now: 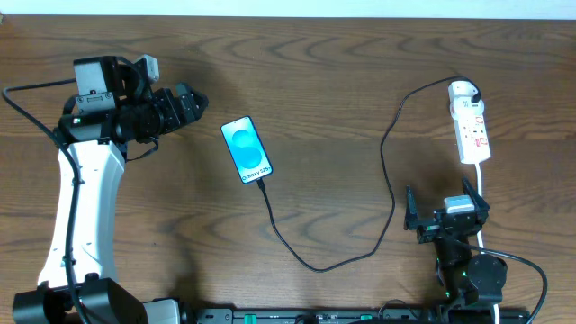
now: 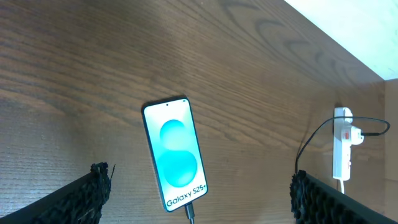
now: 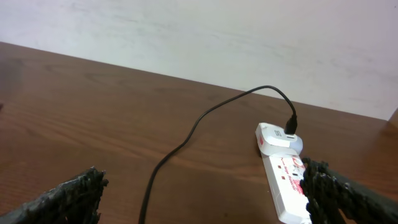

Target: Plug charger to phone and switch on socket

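Charger cable (image 1: 319, 268) reached the phone (image 1: 246, 149), well apart from the socket (image 1: 472, 126). My right fingers (image 3: 68, 199) gaped wide just beside it, left fingers (image 2: 74, 199) wide, farthest off. I judged: narrow the right pair, press its switch squarely.

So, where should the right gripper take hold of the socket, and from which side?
Grip the socket across its narrow middle, coming from above. It lies flat with both long sides free; the charger plugs into the far end and the cord leaves the near end.
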`<state>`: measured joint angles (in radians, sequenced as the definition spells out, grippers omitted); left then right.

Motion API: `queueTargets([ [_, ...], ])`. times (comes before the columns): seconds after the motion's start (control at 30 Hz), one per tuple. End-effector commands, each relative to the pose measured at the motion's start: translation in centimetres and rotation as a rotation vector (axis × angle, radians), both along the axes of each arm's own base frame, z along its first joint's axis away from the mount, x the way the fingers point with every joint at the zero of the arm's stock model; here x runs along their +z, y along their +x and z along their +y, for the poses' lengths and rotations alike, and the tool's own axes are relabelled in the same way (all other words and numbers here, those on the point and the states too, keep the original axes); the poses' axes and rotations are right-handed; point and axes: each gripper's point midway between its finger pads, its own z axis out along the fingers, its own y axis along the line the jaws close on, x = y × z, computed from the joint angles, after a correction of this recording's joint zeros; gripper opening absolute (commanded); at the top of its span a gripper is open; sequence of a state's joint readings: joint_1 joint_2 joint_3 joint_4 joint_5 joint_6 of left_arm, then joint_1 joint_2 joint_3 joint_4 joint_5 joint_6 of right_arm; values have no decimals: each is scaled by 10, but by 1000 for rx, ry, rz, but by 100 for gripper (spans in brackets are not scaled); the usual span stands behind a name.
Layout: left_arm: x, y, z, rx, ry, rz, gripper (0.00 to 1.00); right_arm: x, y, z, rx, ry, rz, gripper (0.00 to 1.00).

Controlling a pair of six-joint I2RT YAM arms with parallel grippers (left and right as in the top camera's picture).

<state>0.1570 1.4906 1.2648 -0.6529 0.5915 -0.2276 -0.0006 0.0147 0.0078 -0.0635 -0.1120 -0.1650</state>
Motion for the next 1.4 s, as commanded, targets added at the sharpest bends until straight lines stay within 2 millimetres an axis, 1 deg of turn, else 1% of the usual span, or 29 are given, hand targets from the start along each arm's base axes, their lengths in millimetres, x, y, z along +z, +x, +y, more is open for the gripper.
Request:
queueTargets([
  [0.0, 2, 1, 4, 1, 17, -11, 94, 0, 0, -1, -2, 15, -2, 99],
  [0.13, 0, 2, 9, 22, 46, -7, 94, 0, 0, -1, -2, 15, -2, 99],
  [0.23, 1, 2, 17, 50, 91, -13, 94, 0, 0, -1, -2, 15, -2, 99],
  [0.43, 12, -6, 17, -28, 176, -101, 94, 0, 0, -1, -2, 15, -2, 99],
  [0.53, 19, -15, 16, -65, 220, -171, 94, 0, 0, -1, -2, 15, -2, 99],
  [0.67, 27, -34, 13, -87, 280, -317, 94, 0, 0, -1, -2, 15, -2, 99],
  [0.77, 29, -51, 10, -92, 320, -430, 94, 0, 0, -1, -2, 15, -2, 99],
  [0.9, 22, -76, 10, -68, 370, -533, 94, 0, 0, -1, -2, 15, -2, 99],
  [1.0, 17, -91, 10, -44, 397, -607, 94, 0, 0, -1, -2, 15, -2, 99],
  [1.1, 6, -104, 13, -20, 421, -633, 94, 0, 0, -1, -2, 15, -2, 99],
  [1.27, -7, -119, 16, 18, 467, -703, 94, 0, 0, -1, -2, 15, -2, 99],
  [1.37, -12, -125, 9, -17, 516, -790, 94, 0, 0, -1, -2, 15, -2, 99],
])
